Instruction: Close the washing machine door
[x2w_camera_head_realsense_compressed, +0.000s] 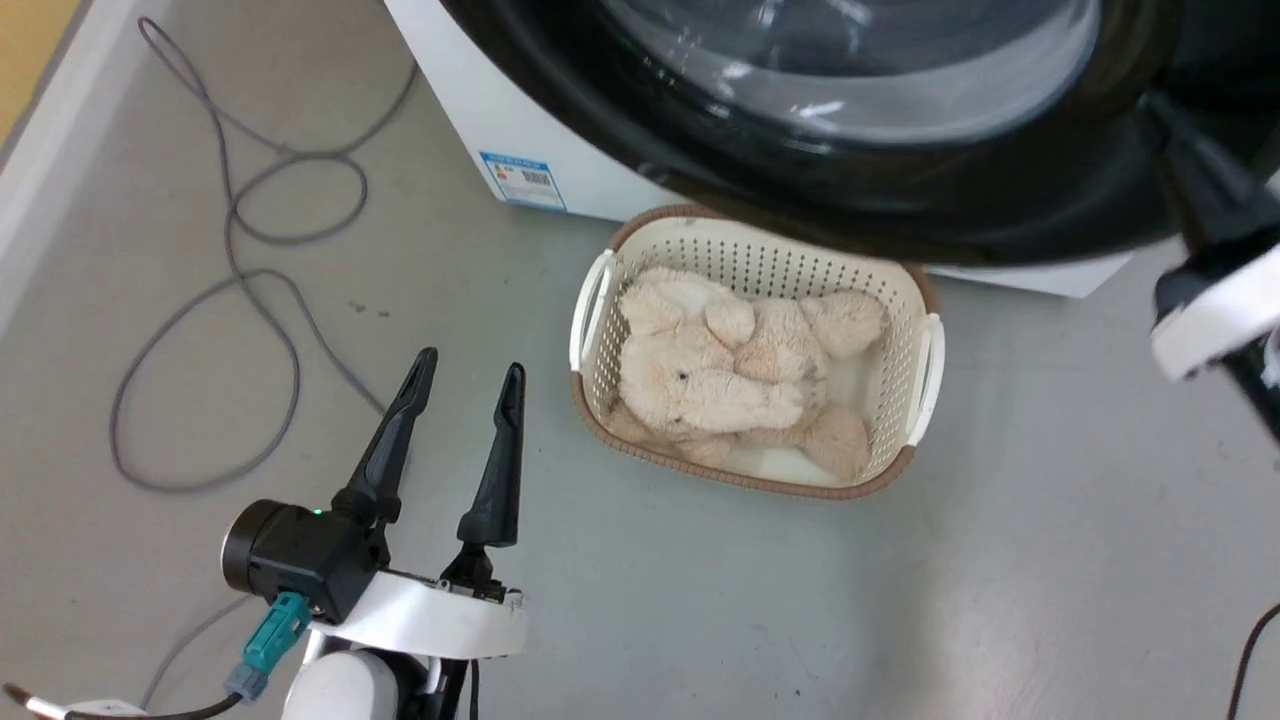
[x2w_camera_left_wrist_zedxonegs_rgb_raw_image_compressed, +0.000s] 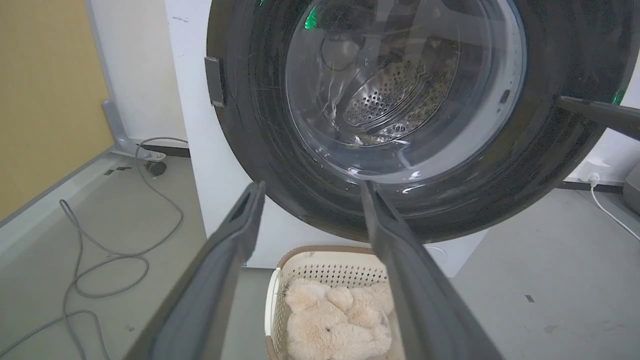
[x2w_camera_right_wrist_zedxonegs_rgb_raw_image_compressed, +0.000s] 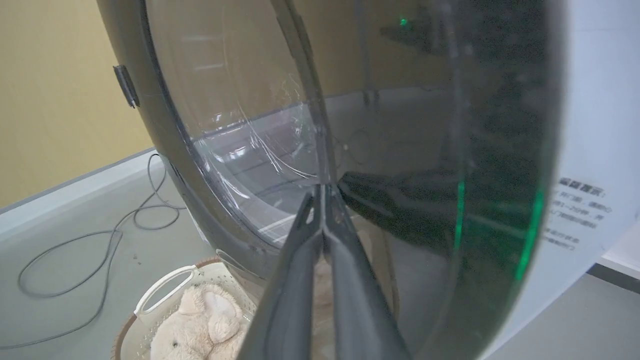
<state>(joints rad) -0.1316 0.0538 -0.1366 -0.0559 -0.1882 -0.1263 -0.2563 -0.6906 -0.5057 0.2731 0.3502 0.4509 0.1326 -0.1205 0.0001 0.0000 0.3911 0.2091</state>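
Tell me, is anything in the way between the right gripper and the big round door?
Nothing visible. The right gripper, shut, touches the washing machine door at its black rim. The basket of plush sits on the floor below the door's bottom edge, so it likely won't block the swing.

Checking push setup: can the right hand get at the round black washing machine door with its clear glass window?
Likely yes: the right hand, shut, seems to touch the round black door; nothing between.

Head downward; both wrists near door (x2w_camera_left_wrist_zedxonegs_rgb_raw_image_compressed: 250, 125).
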